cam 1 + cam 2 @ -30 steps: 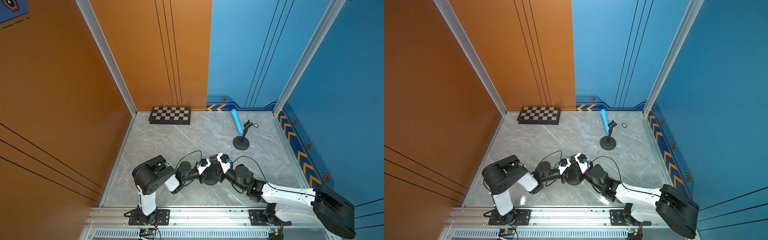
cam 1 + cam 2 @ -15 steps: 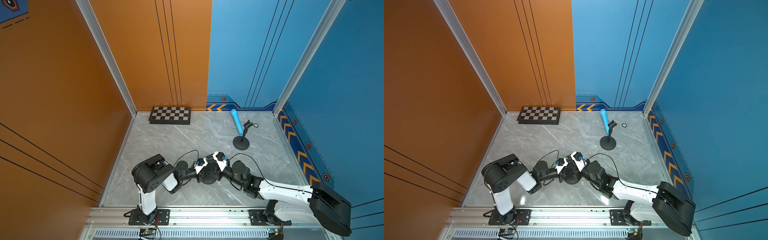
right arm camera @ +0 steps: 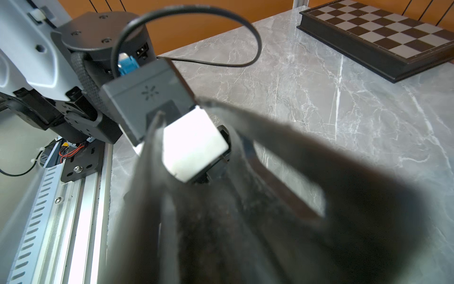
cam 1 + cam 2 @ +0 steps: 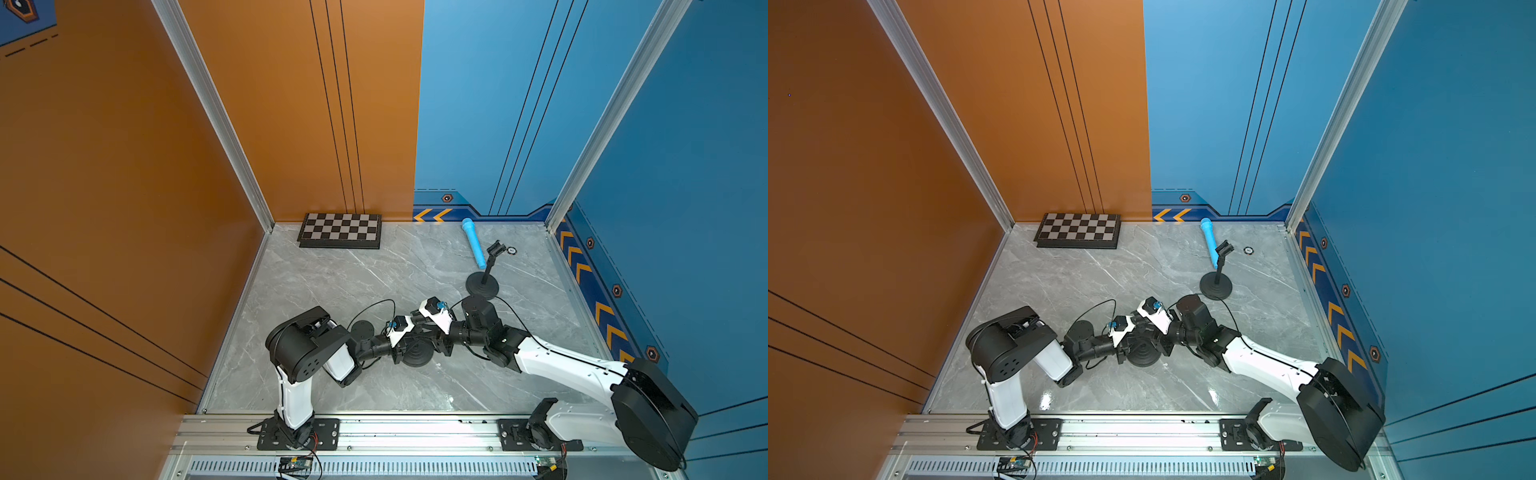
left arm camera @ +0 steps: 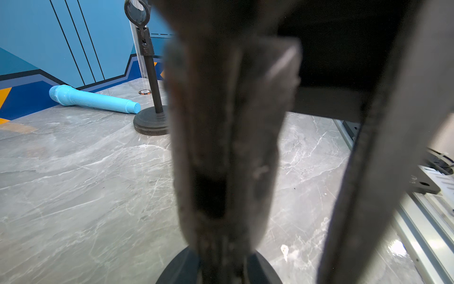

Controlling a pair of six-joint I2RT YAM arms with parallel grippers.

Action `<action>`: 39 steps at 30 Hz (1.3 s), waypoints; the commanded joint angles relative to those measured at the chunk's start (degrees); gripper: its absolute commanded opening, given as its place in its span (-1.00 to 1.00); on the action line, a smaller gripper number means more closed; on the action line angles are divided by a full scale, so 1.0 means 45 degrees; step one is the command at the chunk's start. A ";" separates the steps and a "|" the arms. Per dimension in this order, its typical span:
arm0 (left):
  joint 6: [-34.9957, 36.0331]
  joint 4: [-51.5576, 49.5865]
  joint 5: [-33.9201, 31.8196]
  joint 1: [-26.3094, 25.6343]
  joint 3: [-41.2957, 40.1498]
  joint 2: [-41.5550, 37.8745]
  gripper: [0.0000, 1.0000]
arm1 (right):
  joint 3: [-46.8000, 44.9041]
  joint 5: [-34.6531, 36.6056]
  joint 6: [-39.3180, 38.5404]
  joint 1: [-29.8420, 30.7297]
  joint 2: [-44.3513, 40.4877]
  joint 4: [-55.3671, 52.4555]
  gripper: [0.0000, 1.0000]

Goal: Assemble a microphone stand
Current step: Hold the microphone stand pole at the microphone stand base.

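Observation:
A round black stand base [image 4: 415,356] [image 4: 1143,358] sits on the grey table near the front, and both grippers meet over it. My left gripper [image 4: 406,343] is shut on what looks like a thin dark stand pole [image 5: 211,196]. The pole rises from that base [image 5: 177,268]. My right gripper [image 4: 424,337] reaches in from the other side, and its blurred fingers [image 3: 147,196] stand apart around the same spot. A second black stand [image 4: 482,284] with a clip on top stands upright at the back right. A blue microphone [image 4: 473,243] lies beside it.
A folded chessboard [image 4: 340,231] lies against the back wall. A small round token [image 4: 511,250] lies behind the upright stand. Orange and blue walls close in three sides. The aluminium rail [image 4: 415,428] with both arm mounts runs along the front.
My right gripper's jaws have parted. Its wrist has turned and the forearm has swung away from the front rail. The left gripper stays shut in place.

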 commanded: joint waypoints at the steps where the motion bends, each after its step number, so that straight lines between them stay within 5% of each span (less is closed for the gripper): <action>1: 0.0597 -0.1246 -0.0463 0.0209 -0.0113 0.0533 -0.91 | 0.0284 -0.1029 -0.0197 0.0050 0.0150 -0.0552 -0.13; 7: 0.0561 -0.1252 -0.0417 0.0248 -0.0071 0.0611 -0.90 | 0.0154 -0.0375 -0.0034 -0.0129 -0.0295 0.0058 -0.10; 10: 0.0564 -0.1257 -0.0302 0.0239 -0.0062 0.0617 -0.89 | 0.0228 0.0008 -0.0183 -0.0212 -0.0419 0.0045 0.07; 23: 0.0528 -0.1236 -0.0230 0.0248 -0.0048 0.0744 -0.88 | 0.0944 0.0067 -0.0514 -0.0681 -0.0155 -0.0199 0.00; 26: 0.0485 -0.1246 -0.0302 0.0239 -0.0020 0.0763 -0.88 | 0.1081 0.0199 -0.0547 -0.0671 -0.0103 -0.0408 -0.13; 28: 0.0460 -0.1242 -0.0327 0.0248 -0.0018 0.0764 -0.87 | 0.0944 0.0552 -0.0340 -0.0525 -0.0024 -0.0122 -0.40; 33: 0.0155 -0.1259 -0.0729 0.0259 -0.0020 0.0667 -0.69 | -0.0026 0.5296 0.0538 0.1429 -0.0172 0.1121 -0.83; 39: -0.0295 -0.1230 -0.1143 0.0346 -0.0015 0.0556 -0.58 | -0.0735 1.4676 0.4127 0.4345 -0.0023 0.0917 -1.00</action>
